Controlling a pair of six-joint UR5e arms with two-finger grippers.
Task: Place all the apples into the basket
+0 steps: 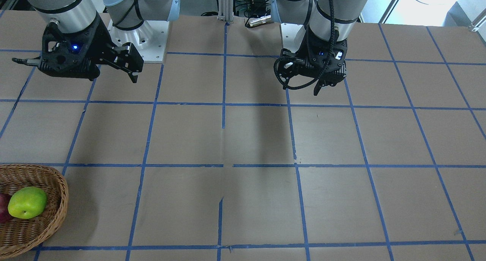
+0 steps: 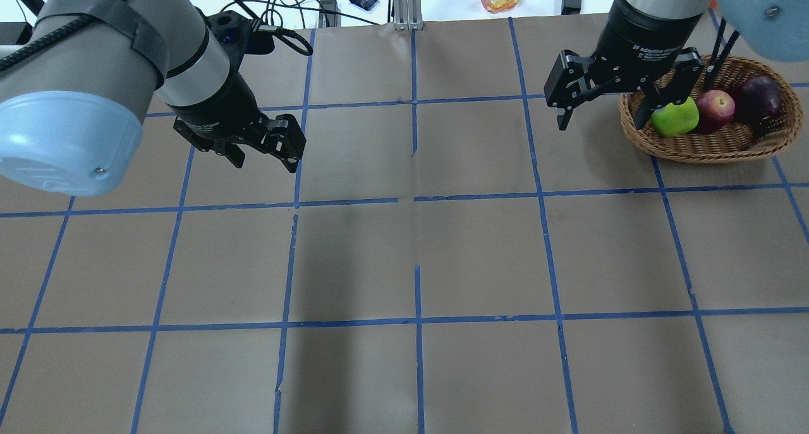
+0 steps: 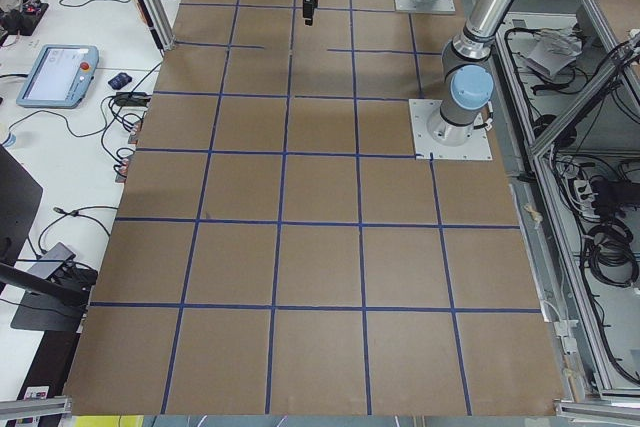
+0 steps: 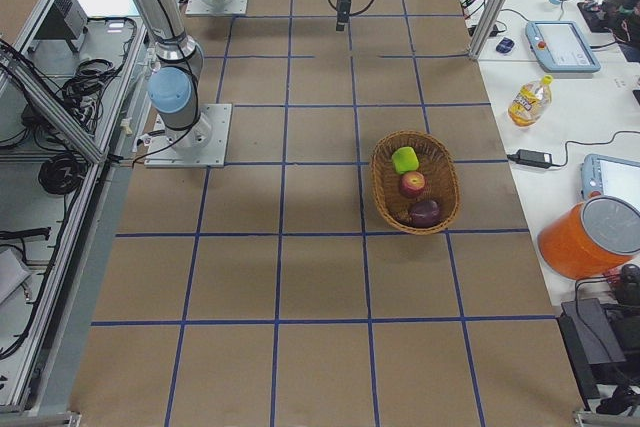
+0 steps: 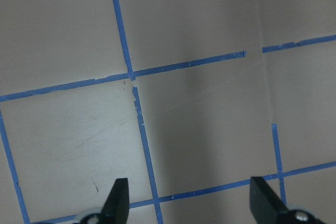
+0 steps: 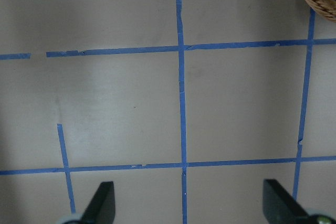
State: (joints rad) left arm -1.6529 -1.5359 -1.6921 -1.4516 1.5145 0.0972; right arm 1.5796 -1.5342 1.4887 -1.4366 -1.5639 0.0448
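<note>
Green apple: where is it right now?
In the overhead view the green apple lies inside the basket at the upper right, just left of the red apple, with the maroon apple beyond it.

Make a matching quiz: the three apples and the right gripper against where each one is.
Things:
1. green apple
2. red apple
3. maroon apple
4. right gripper

Places:
A. middle of the row in the basket
B. open, over the table, beside the basket
C. the row's end toward the table's centre
D. the row's end toward the table's right end

Pairs: 1-C, 2-A, 3-D, 4-B.
</note>
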